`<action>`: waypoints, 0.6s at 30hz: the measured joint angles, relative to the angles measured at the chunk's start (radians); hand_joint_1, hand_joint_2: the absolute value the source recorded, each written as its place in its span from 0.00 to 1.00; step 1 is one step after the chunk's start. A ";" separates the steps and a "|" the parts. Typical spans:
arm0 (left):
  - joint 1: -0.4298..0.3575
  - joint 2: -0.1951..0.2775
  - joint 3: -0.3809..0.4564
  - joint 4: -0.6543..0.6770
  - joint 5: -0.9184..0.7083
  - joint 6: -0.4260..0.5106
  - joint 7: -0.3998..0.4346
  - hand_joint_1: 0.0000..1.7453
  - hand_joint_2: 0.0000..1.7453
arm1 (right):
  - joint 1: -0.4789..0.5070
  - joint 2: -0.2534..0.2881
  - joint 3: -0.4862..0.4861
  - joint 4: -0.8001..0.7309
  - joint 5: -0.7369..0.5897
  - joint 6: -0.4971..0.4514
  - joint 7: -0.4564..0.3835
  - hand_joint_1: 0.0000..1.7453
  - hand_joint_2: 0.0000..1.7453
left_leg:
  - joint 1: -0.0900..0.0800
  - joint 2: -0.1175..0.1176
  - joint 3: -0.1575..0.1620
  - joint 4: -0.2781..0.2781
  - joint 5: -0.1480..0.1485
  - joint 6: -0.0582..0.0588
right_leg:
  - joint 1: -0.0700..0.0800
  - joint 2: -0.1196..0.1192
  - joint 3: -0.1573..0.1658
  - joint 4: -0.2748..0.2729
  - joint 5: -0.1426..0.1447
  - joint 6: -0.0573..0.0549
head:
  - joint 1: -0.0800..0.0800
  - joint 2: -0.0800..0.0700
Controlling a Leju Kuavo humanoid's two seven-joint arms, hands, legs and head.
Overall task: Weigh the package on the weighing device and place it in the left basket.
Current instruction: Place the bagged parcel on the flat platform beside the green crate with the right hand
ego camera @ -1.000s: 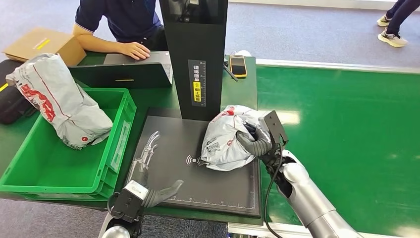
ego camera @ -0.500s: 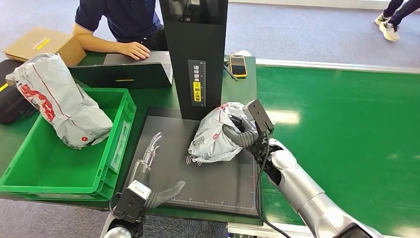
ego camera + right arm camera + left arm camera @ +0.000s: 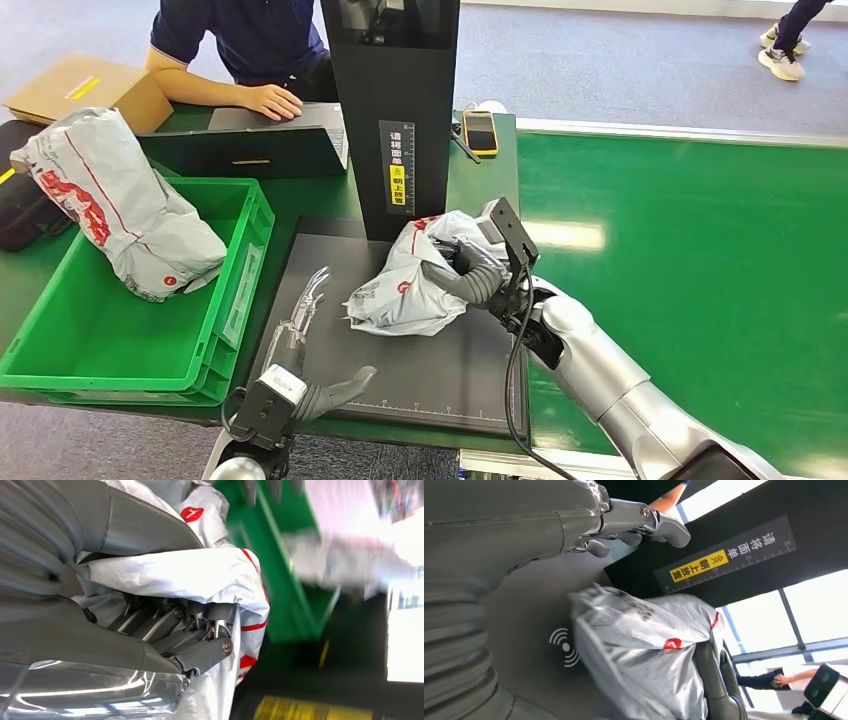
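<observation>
While the green basket (image 3: 232, 300) at the far left already holds one grey bag (image 3: 120, 205), the left robot hand (image 3: 300, 345) lies empty and spread on the black weighing plate (image 3: 440, 375). Beside it, the right robot hand (image 3: 470, 275) grips the package (image 3: 400, 290) over the plate's middle. Slack, slippery plastic could slide free or snag the basket rim. Only Chinese characters on the scanner post's yellow label (image 3: 397, 188) read clearly.

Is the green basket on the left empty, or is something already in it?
Not empty. The green plastic basket already holds a crumpled grey mailer bag with red print, leaning against its far left corner.
</observation>
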 joint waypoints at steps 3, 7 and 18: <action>-0.006 0.000 0.000 0.000 0.000 -0.006 -0.001 0.00 1.00 | -0.011 0.006 0.029 -0.005 -0.031 0.047 0.001 1.00 1.00 | 0.000 0.000 0.000 0.000 0.000 0.000 | 0.000 0.000 0.000 0.000 0.000 0.000 | 0.000 0.000; -0.009 0.000 0.001 0.000 -0.001 -0.005 0.001 0.00 1.00 | -0.033 0.028 0.056 0.001 -0.052 0.041 0.013 0.71 1.00 | 0.000 0.000 0.000 0.000 0.000 0.000 | 0.000 0.000 0.000 0.000 0.000 0.000 | 0.000 0.000; 0.011 0.000 0.007 -0.019 -0.008 0.016 0.013 0.00 1.00 | -0.102 0.085 0.084 0.078 -0.016 -0.108 -0.006 0.00 1.00 | 0.000 0.000 0.000 0.000 0.000 0.000 | 0.000 0.000 0.000 0.000 0.000 0.000 | 0.000 0.000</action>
